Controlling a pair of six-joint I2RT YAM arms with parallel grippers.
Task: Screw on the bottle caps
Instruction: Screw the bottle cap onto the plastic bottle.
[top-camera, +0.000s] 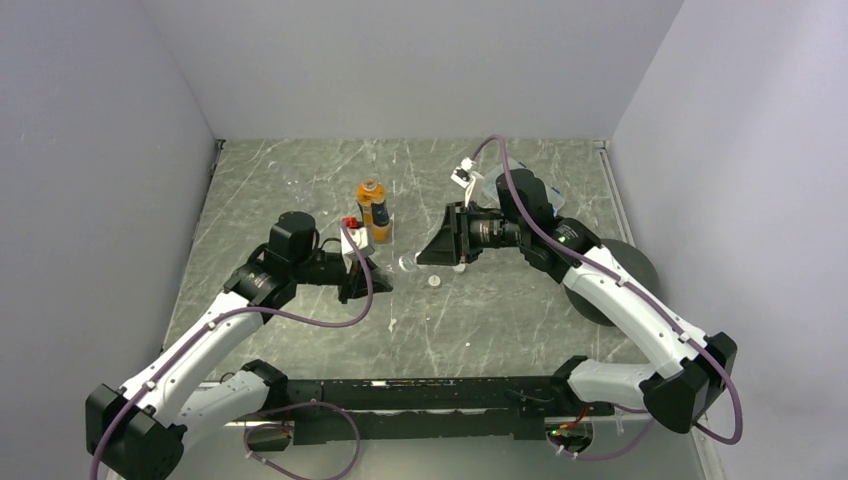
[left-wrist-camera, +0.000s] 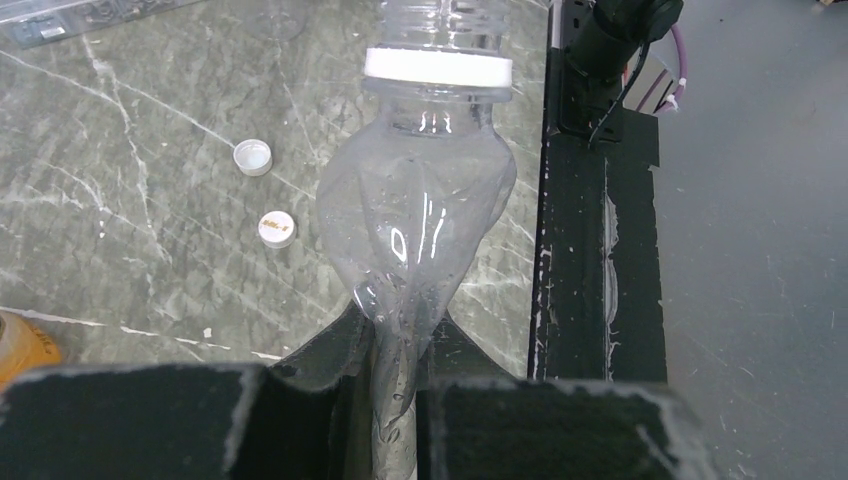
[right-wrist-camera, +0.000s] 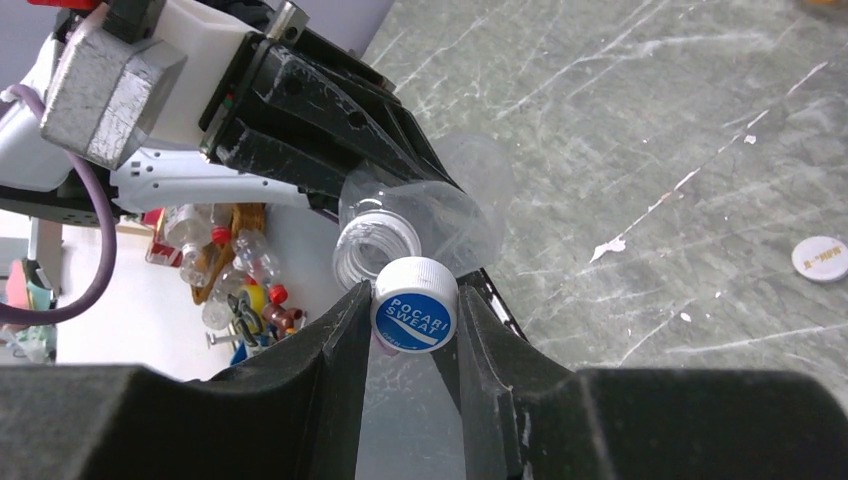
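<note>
left fingers clamped on the squashed base of the clear bottle, pointing its open neck at the right fingers, which pinch the blue-topped cap just off the threads (not seated yet), ready to spin on

Both arms meet nose to nose over the middle of the worktop.
The left arm angles inward, its left gripper squeezed tight on a clear bottle. The right arm doubles back leftward, its right gripper pinching a blue-topped cap.
</note>
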